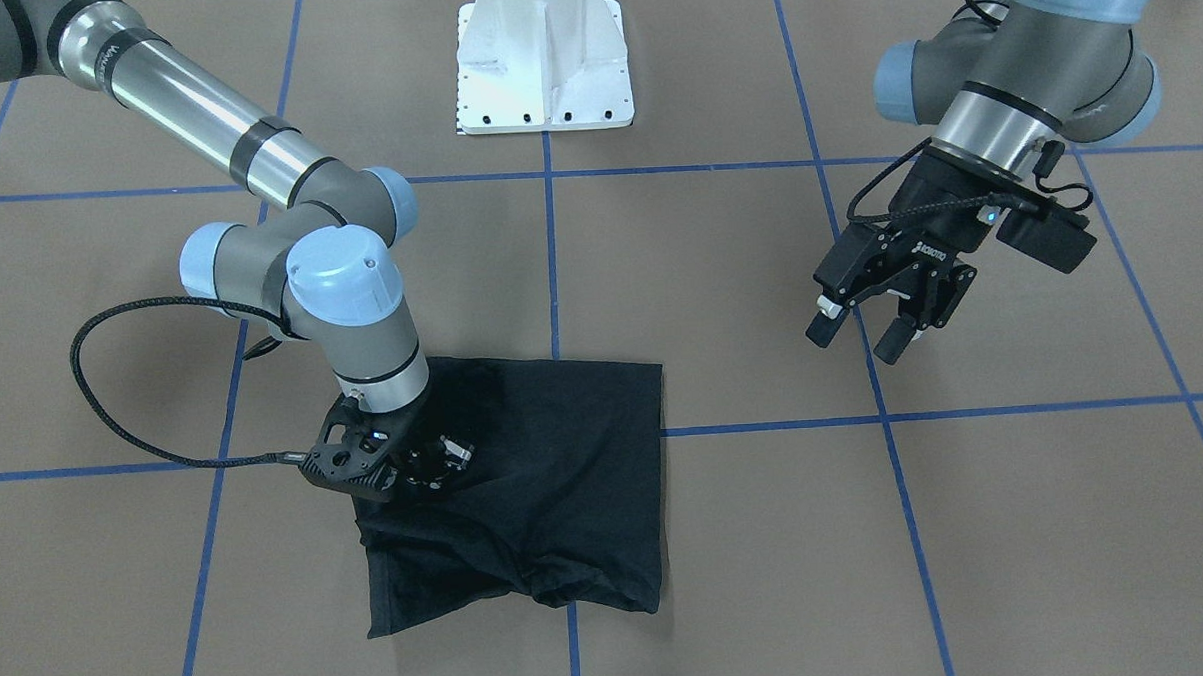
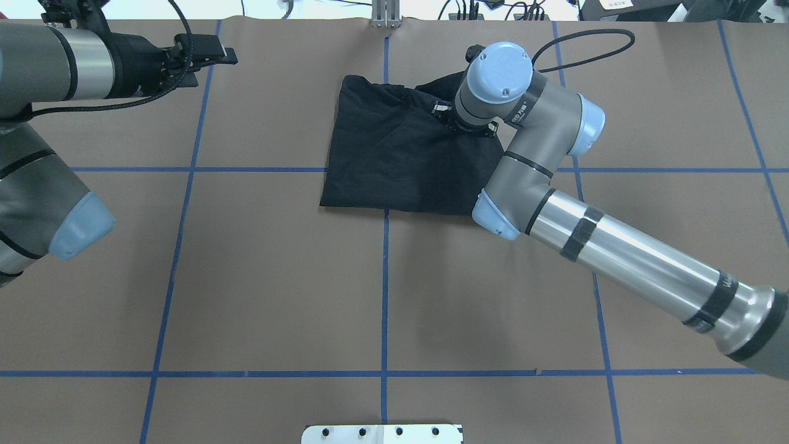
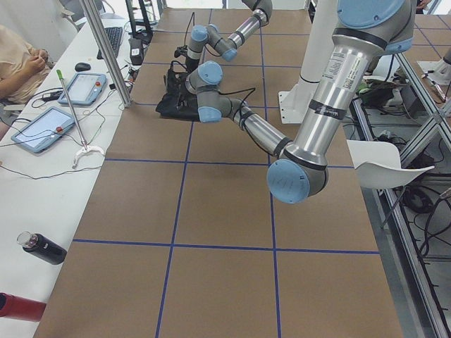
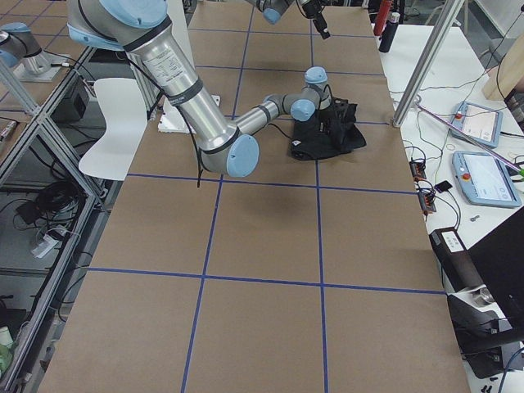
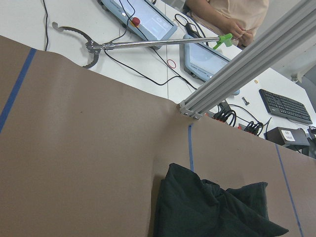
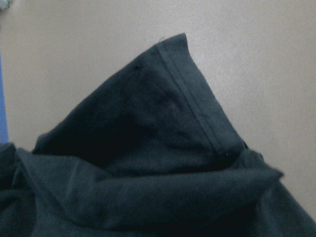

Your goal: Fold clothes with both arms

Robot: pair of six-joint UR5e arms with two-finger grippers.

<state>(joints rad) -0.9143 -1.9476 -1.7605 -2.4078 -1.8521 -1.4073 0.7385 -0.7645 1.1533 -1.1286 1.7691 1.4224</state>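
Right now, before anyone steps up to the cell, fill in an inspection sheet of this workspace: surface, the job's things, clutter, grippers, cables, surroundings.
Surface: brown table, flat, marked with a blue tape grid.
Job's things: black T-shirt folded to a rough rectangle, one edge bunched.
Clutter: nothing seen on the table.
Grippers: right gripper is down on the T-shirt, open or shut cannot be told; left gripper is open, off to the side, holding nothing.
Cables: black cable loops out from the right wrist, clear of the T-shirt.
Surroundings: white pedestal base; side bench with tablets, a bottle and a seated person.
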